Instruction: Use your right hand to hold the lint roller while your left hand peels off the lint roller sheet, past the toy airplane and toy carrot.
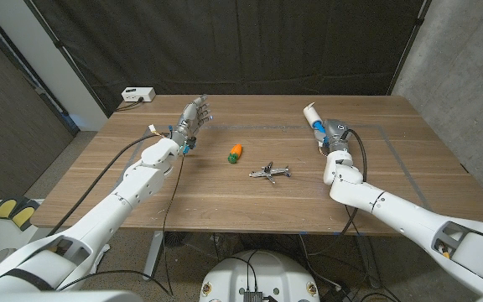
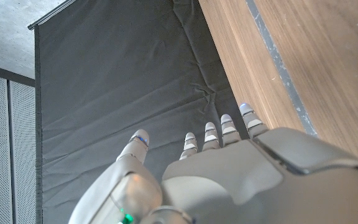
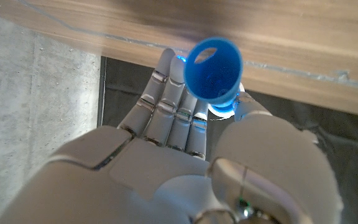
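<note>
The wooden table [image 1: 225, 189] carries the toy airplane [image 1: 269, 173]. Right of it, the lint roller [image 1: 316, 123] is gripped by the right hand [image 1: 332, 136]; left of it, beyond the toy carrot [image 1: 235, 152], the left hand [image 1: 192, 117] is held empty, fingers apart. Holding seems done; a cross-table reach is needed for peeling.

Brown wood-grain table [image 1: 225, 197]. Black curtain [image 1: 241, 42] behind. Toy carrot [image 1: 235, 153] orange with green top. Toy airplane [image 1: 269, 173] silver-grey. Lint roller [image 1: 314, 118] white roll, blue handle. Both robot arms white, hands grey.
</note>
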### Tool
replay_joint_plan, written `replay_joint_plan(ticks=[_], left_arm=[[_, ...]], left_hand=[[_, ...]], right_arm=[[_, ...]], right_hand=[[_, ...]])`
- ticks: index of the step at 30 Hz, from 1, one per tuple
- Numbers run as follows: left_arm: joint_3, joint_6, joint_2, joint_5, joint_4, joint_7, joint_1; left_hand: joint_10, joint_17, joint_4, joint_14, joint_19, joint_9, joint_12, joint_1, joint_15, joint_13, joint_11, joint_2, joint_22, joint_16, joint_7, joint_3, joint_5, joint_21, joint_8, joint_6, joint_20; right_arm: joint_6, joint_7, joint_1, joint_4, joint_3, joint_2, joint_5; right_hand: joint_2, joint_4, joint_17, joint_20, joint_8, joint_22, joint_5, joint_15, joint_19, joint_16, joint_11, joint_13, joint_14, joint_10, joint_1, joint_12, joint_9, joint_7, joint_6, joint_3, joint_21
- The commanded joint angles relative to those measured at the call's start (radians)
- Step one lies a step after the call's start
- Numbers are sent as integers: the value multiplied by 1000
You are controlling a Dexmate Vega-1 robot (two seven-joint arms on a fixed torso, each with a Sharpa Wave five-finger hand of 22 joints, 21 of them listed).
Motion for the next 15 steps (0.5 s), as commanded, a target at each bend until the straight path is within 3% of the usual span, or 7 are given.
replay_joint_plan(ticks=[1,9,12,15], left_arm=[[8,3,-7,5,9,-8,-14],[7,4,-5,7,6,-3,-14],[6,4,-4,8,4,1,-12],[4,4,-3,7,3,1,-12]], left_hand=[[-1,4,-5,-4,0,3,-2,-5,5,5,3,9,5,-2,-1,4,4,-4,1,-6,5],[-1,4,-5,-4,0,3,-3,-5,5,5,2,9,5,-2,-1,4,4,-5,1,-6,5],[-1,4,-6,-4,0,3,-3,-5,4,5,2,9,5,-2,-2,4,4,-6,1,-7,5],[0,4,-6,-4,0,3,-2,-5,5,5,2,9,5,-2,-2,5,4,-6,1,-7,5]], right_arm=[[368,-314,-100,99,179,85,156],[724,-273,-134,170,277,119,347],[814,-200,-148,171,305,117,421],[857,-148,-157,166,327,120,471]], right_hand=[[73,50,7,-25,6,4,6,-98,22,7,-69,-6,12,51,90,-5,1,-89,102,51,19],[71,51,9,-34,4,7,7,-98,24,12,-62,-4,19,43,96,-8,-2,-81,94,52,36],[72,50,10,-37,-1,8,7,-98,21,13,-57,-8,18,32,100,-16,-2,-80,82,53,43],[72,48,12,-44,-1,11,8,-100,52,22,-56,-16,30,30,109,-24,0,-75,77,55,68]])
